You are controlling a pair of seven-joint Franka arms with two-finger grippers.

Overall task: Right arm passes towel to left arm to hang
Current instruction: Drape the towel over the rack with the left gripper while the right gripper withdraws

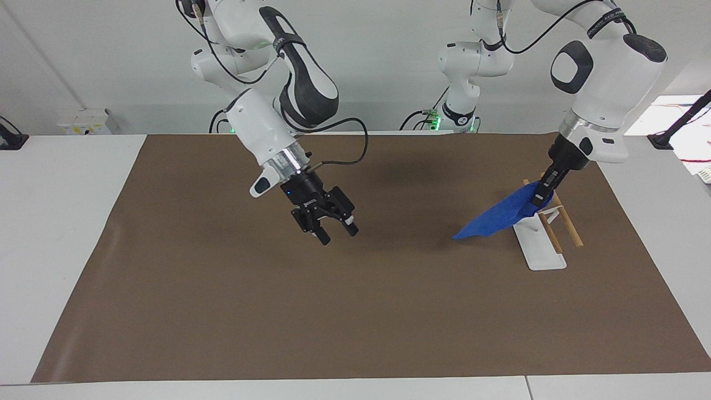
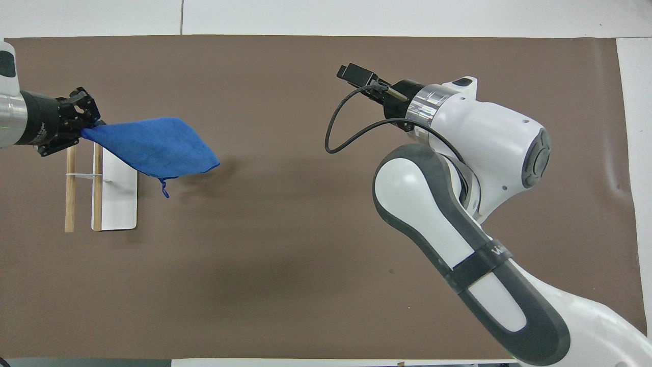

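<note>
In the overhead view the right pincer's fingers are visible ahead of its own wrist. The left arm (image 2: 10,114) is cut off by the picture's edge. The towel (image 2: 153,148) covers part of the white rack base (image 2: 119,204) there.
</note>
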